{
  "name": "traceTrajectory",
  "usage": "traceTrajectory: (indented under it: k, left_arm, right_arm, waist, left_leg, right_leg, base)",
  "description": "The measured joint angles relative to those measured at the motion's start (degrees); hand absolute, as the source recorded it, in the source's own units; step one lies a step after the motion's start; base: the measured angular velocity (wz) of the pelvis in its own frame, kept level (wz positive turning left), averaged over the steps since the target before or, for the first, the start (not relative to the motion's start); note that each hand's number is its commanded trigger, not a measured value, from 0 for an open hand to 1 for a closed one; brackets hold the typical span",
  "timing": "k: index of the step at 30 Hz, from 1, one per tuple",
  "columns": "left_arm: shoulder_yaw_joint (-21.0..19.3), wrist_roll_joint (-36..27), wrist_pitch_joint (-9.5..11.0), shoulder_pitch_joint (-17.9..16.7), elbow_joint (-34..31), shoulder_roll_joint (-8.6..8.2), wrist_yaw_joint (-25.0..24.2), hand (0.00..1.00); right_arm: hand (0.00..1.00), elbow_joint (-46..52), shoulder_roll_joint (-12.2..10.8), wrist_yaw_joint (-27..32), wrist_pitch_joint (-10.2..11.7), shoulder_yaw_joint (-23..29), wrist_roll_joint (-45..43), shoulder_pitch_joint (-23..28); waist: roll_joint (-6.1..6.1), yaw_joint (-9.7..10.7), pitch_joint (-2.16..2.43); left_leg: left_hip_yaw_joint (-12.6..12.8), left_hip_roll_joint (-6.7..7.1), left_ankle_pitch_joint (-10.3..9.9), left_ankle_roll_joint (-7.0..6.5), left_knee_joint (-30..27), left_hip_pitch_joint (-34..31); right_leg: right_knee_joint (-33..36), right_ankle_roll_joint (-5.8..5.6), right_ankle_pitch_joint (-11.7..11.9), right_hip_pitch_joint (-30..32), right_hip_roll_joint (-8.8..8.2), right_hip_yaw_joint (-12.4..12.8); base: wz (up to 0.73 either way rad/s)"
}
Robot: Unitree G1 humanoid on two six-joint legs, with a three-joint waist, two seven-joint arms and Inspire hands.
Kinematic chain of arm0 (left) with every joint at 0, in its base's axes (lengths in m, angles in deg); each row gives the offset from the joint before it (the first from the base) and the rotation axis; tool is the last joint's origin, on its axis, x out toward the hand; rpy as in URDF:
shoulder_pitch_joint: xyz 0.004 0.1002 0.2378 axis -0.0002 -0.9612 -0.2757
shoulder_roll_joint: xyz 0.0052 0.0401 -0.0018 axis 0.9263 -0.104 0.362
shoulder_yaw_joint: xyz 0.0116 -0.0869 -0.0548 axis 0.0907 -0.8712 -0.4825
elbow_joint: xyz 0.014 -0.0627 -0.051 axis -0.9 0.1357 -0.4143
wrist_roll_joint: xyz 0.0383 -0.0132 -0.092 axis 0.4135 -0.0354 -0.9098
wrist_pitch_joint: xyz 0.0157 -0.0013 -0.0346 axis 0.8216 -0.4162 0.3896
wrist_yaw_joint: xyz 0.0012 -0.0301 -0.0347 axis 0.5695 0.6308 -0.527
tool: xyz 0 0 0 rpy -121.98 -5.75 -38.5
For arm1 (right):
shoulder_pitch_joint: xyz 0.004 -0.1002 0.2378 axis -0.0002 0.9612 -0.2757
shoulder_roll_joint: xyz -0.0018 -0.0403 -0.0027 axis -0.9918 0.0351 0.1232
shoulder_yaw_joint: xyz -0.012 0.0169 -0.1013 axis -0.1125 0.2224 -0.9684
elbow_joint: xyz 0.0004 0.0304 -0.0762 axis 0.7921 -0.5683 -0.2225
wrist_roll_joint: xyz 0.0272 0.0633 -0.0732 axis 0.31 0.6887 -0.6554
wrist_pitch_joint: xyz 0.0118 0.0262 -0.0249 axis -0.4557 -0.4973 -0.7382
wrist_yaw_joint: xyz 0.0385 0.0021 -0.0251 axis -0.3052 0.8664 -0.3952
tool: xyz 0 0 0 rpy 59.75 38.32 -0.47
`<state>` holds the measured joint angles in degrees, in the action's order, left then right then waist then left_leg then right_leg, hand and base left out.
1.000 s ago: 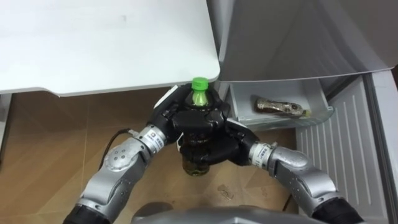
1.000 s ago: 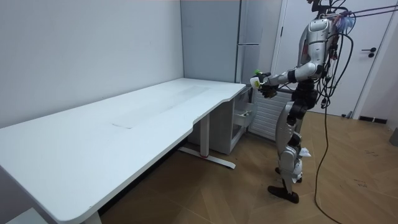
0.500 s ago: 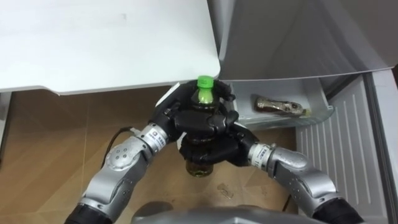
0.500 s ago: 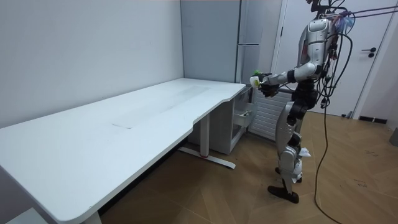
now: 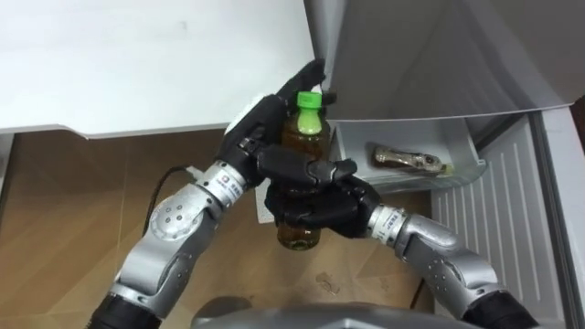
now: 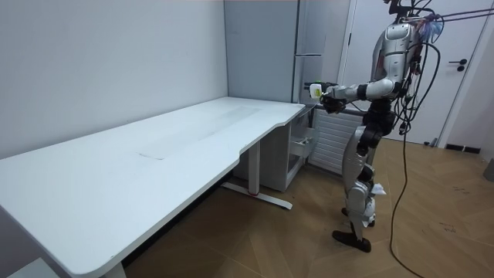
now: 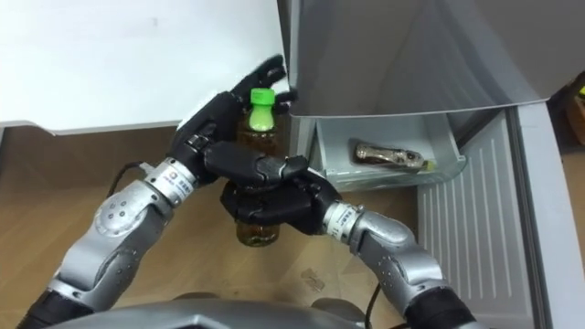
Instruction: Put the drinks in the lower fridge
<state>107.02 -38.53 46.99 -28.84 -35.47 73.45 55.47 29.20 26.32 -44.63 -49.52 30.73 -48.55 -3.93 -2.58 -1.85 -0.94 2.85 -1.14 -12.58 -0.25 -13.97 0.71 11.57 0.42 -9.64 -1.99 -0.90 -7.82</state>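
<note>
Since the earlier frame both arms have risen and reached forward, so the green-capped bottle (image 5: 302, 137) now sits higher, level with the desk edge and closer to the fridge front, and the left hand's fingers have straightened out from their former wrap. Seen from the room, the robot stands upright on the wooden floor (image 6: 293, 239) at the end of the white desk (image 6: 154, 147), facing the grey fridge (image 5: 439, 55) with both forearms held out at chest height. Below the fridge's closed upper front, the lower drawer (image 5: 464, 144) is pulled out, and a second bottle (image 5: 411, 159) lies on its side inside it. The green-capped bottle, filled with amber drink, is upright in the air between the desk corner and the drawer, well above the floor and not yet over the drawer. The right hand (image 5: 315, 206) comes in from the lower right with its fingers and thumb curled round the bottle's middle, carrying it. The left hand (image 5: 260, 128) comes in from the lower left and lies along the bottle's far side, fingers extended upward past the shoulder and spread rather than clasped. The green cap (image 5: 310, 99) stands clear above the right hand.
</note>
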Motion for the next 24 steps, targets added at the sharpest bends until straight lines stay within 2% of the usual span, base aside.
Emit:
traceTrajectory:
  k: [1,8,11,14,19,24]
  left_arm:
    - [-0.89,1.08,0.26,0.12,-1.39,0.03,0.13,0.0]
    - [-4.07,1.22,6.32,0.56,-11.8,-1.0,3.25,0.0]
    - [-5.65,1.17,6.98,0.89,-14.38,-1.46,4.38,0.0]
    - [-8.42,0.97,7.18,2.85,-17.1,-1.74,5.11,0.0]
    - [-12.72,1.27,9.75,3.99,-21.17,-1.89,6.33,0.0]
    - [-18.75,3.53,12.76,3.95,-23.24,-1.98,8.53,0.0]
  right_arm:
    - [1.0,0.0,0.07,-0.88,0.2,-0.01,0.0,0.0]
    - [1.0,0.0,0.96,-3.98,0.21,-0.27,-0.33,1.24]
    - [1.0,0.0,1.09,-3.96,0.68,-0.03,-0.87,1.88]
    - [1.0,0.74,1.72,-4.0,0.77,0.26,-1.57,3.09]
    - [1.0,2.09,2.48,-6.25,0.77,2.23,-3.11,5.27]
    - [1.0,2.11,2.43,-7.64,1.22,6.92,-5.6,8.12]
  waist:
    - [0.01,-0.03,0.0]
    - [0.08,-0.24,-0.04]
    - [0.24,-0.28,-0.13]
    - [0.71,-0.26,-0.23]
    - [1.83,-1.03,-0.27]
    - [2.87,-3.81,-0.31]
  left_leg:
    - [-0.1,0.0,0.0,0.0,-0.02,-0.06]
    - [-0.22,0.02,0.0,0.01,0.21,0.08]
    - [-0.24,0.0,-0.01,0.01,0.17,0.08]
    - [-0.4,0.01,-0.02,0.02,0.25,0.1]
    - [-0.45,-0.05,-0.02,0.03,0.5,1.0]
    - [-0.1,-0.06,0.14,0.19,2.09,2.81]
  right_leg:
    - [-0.03,0.0,0.0,0.04,0.0,-0.11]
    - [-0.02,-0.01,-0.01,0.11,0.0,-0.16]
    - [-0.02,-0.01,0.0,0.09,0.03,-0.11]
    - [0.01,0.01,0.0,0.02,0.04,-0.09]
    - [0.13,0.01,0.0,-0.62,0.06,-0.17]
    - [-0.02,-0.02,-0.02,-1.99,0.06,-0.1]
  base:
    - [0.04]
    - [0.01]
    - [0.0]
    - [0.0]
    - [0.0]
    - [-0.04]
